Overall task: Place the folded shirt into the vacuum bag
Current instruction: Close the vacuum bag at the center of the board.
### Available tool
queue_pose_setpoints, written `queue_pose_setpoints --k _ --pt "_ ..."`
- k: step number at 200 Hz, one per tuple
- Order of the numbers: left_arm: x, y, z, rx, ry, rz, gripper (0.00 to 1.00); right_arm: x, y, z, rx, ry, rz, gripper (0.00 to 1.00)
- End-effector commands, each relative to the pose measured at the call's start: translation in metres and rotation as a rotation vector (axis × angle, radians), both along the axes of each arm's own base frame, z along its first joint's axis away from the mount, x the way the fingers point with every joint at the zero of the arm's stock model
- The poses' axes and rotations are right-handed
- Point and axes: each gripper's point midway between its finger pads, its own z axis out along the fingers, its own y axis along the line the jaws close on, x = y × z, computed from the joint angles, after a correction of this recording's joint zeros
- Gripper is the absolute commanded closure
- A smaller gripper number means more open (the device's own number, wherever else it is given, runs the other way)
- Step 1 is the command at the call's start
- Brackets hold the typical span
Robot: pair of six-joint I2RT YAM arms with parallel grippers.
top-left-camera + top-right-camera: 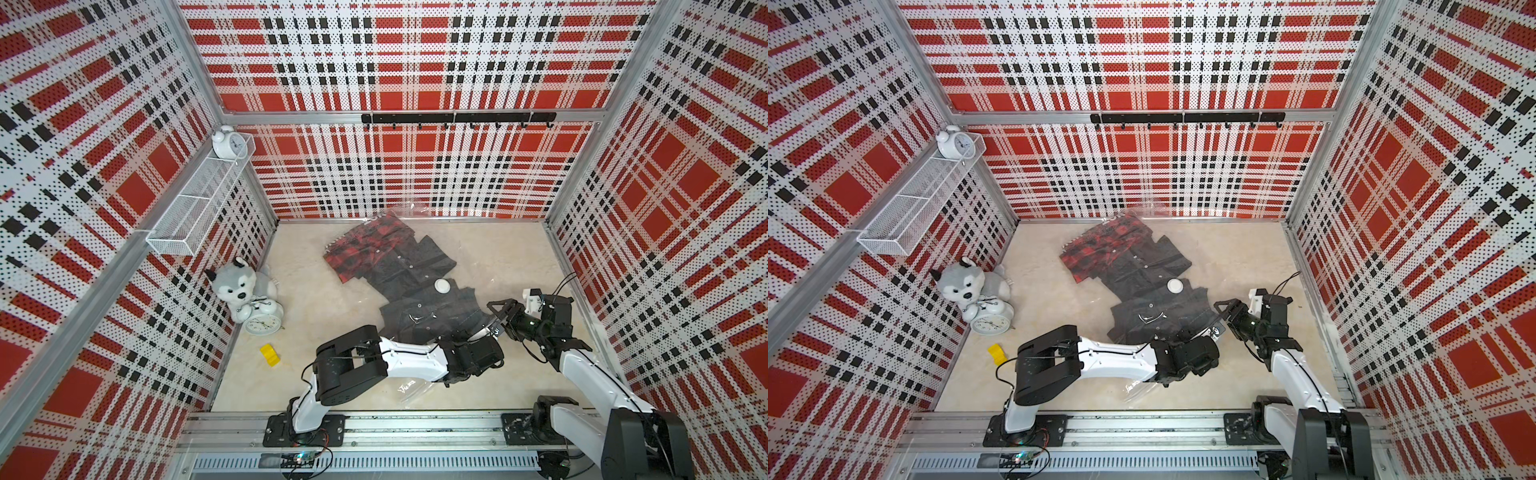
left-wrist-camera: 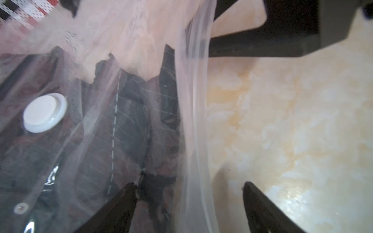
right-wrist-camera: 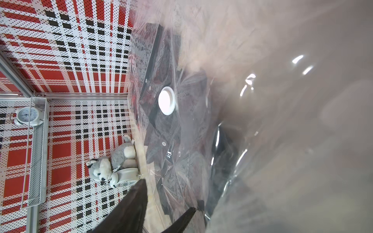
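Observation:
The vacuum bag (image 1: 490, 266) lies slantwise on the floor, clear and crinkly, its white valve cap (image 1: 441, 285) on top. Under its film lie a red plaid shirt (image 1: 361, 249) and dark ones; the nearest dark grey folded shirt (image 1: 428, 316) sits by the bag's near end and shows through the film in the left wrist view (image 2: 129, 121). My left gripper (image 2: 189, 183) is open, one finger behind the film and the other over bare floor, the bag's edge band (image 2: 193, 100) running between them. My right gripper (image 3: 168, 194) also stands open, with film (image 3: 282, 100) billowing close beside it.
A husky plush (image 1: 239, 286) and an alarm clock (image 1: 262, 323) sit by the left wall, a yellow block (image 1: 270, 354) nearer the front. A white wire shelf (image 1: 199, 203) holding another clock (image 1: 227, 143) hangs on that wall. A black hook rail (image 1: 457, 118) crosses the back wall.

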Motion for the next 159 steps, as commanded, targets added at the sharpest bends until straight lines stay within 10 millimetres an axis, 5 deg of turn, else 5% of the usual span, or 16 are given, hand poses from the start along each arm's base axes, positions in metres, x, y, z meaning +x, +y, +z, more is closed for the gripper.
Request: queue_pose_setpoints --k 1,25,57,84,110,159 --pt "0.011 0.006 0.004 0.053 -0.079 0.050 0.39 0.007 0.003 0.014 0.007 -0.045 0.011 0.31" --pt "0.012 0.007 0.011 0.044 -0.085 0.054 0.71 0.010 0.003 0.018 0.007 -0.053 0.012 0.30" --pt "0.019 0.015 0.024 -0.008 -0.037 0.058 0.93 0.017 0.003 0.032 -0.004 -0.085 0.021 0.28" --pt "0.036 0.033 0.041 -0.089 0.055 0.056 0.98 0.025 -0.003 0.059 -0.074 -0.150 0.021 0.19" --pt "0.057 0.066 0.069 -0.185 0.153 0.041 1.00 0.034 -0.015 0.096 -0.148 -0.267 0.021 0.00" --pt "0.120 0.155 0.158 -0.333 0.144 0.162 1.00 0.056 -0.029 0.159 -0.262 -0.525 0.005 0.00"
